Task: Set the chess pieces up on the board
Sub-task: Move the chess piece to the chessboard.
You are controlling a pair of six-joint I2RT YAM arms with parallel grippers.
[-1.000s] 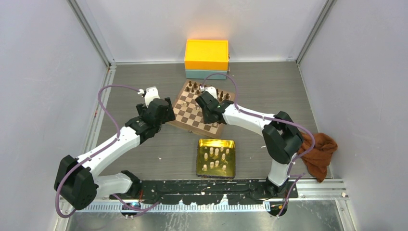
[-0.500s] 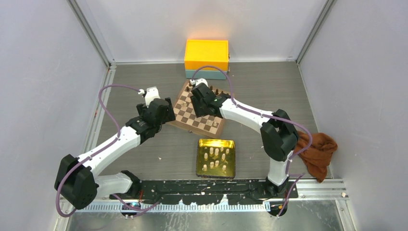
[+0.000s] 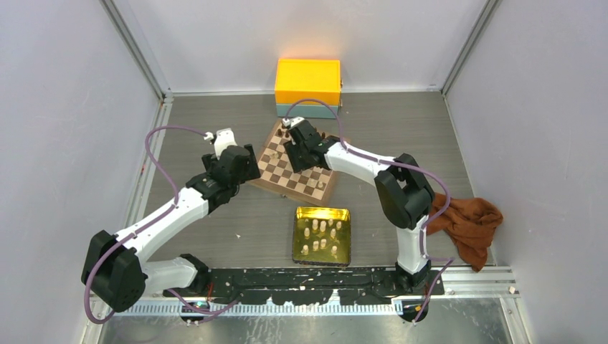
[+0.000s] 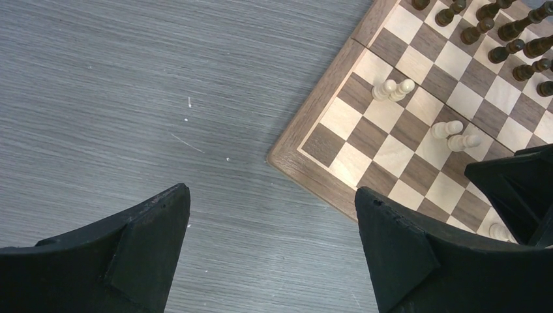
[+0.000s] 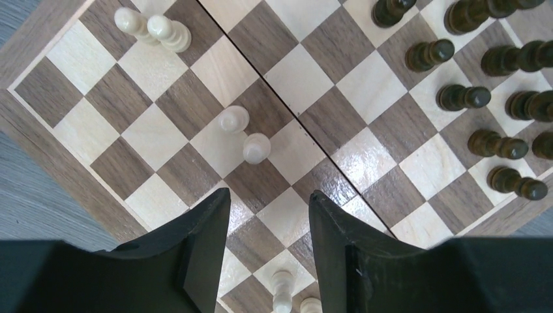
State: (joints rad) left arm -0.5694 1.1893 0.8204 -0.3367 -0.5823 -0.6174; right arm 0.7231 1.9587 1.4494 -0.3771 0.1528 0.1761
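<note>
The chessboard [image 3: 305, 183] lies tilted at mid table. Dark brown pieces [image 5: 463, 96] fill its far rows. A few cream chess pieces stand on it: a pair [image 5: 168, 32] near the left corner, two [image 5: 256, 147] mid-board and more [image 5: 282, 287] under my right gripper. My right gripper [image 5: 269, 192] is open and empty, hovering over the board's left half [image 3: 292, 145]. My left gripper [image 4: 272, 190] is open and empty above the table by the board's left corner [image 3: 247, 166]. Several cream pieces [image 3: 323, 228] stand in the gold tray [image 3: 297, 236].
A yellow box [image 3: 307, 86] on a teal base stands just behind the board. A brown cloth [image 3: 469, 222] lies at the right by the right arm's base. Grey walls close in the table on three sides.
My right gripper has swung left and farther back across the board. The left arm has barely moved.
</note>
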